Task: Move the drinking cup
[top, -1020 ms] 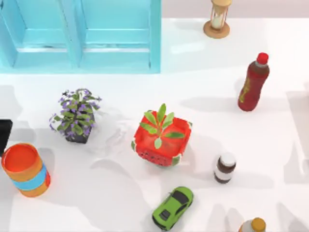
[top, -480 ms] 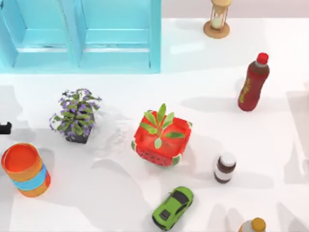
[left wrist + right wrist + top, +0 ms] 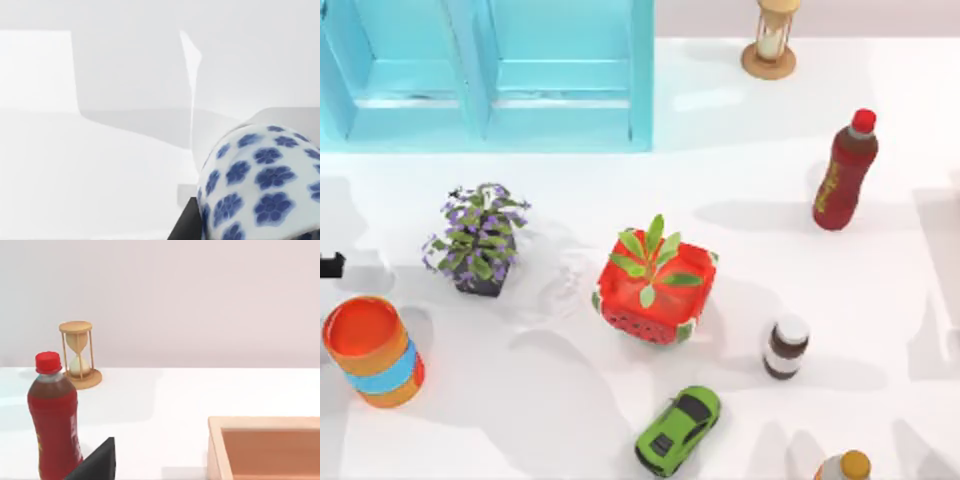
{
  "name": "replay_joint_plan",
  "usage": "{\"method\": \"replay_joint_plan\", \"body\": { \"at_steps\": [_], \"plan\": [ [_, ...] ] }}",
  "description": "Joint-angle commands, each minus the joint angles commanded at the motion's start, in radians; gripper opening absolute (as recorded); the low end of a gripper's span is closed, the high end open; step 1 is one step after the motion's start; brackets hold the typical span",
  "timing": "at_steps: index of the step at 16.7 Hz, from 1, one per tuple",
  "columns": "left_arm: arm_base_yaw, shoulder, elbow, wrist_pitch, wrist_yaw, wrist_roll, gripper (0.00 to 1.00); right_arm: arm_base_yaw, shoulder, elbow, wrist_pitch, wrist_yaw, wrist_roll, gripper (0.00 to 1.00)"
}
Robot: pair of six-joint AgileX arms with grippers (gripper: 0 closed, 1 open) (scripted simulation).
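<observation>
Orange is dominating the container, which is standing upright at the lower left of the top view, on the white surface. A light blue band is wrapping its middle, and the red-orange inside is showing through the open mouth. It is sitting well apart from the purple-flowered plant above and to its right, and farther still from the red watermelon-patterned pot at the centre. Judging by its plain, straight wall, the container is probably stiff, light and fairly smooth, so a squeeze across the banded middle, fingers on opposite sides, is looking like the safest hold; pinching the thin rim would risk tipping it. A small dark piece, likely part of the left gripper, is peeking in at the left edge just above the container, and whether its fingers are open cannot be told.

Moving to the left wrist view, the white drinking cup with a blue flower pattern is sitting at the lower right of the frame, beside a dark edge of the arm's own hardware.

Turning to the right wrist view, a red drink bottle and a wooden hourglass are standing at the left, and a wooden tray is lying at the lower right. A dark finger tip of the right gripper is showing at the bottom, its opening impossible to judge.
</observation>
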Motion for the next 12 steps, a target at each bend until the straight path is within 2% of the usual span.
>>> {"method": "replay_joint_plan", "body": {
  "at_steps": [6, 12],
  "plan": [
    [0.021, 0.026, 0.037, -0.027, 0.006, 0.038, 0.00, 0.000, 0.000, 0.000, 0.000, 0.000, 0.000, 1.00],
    [0.198, 0.145, 0.336, -0.201, 0.036, 0.308, 0.00, 0.000, 0.000, 0.000, 0.000, 0.000, 0.000, 1.00]
  ]
}}
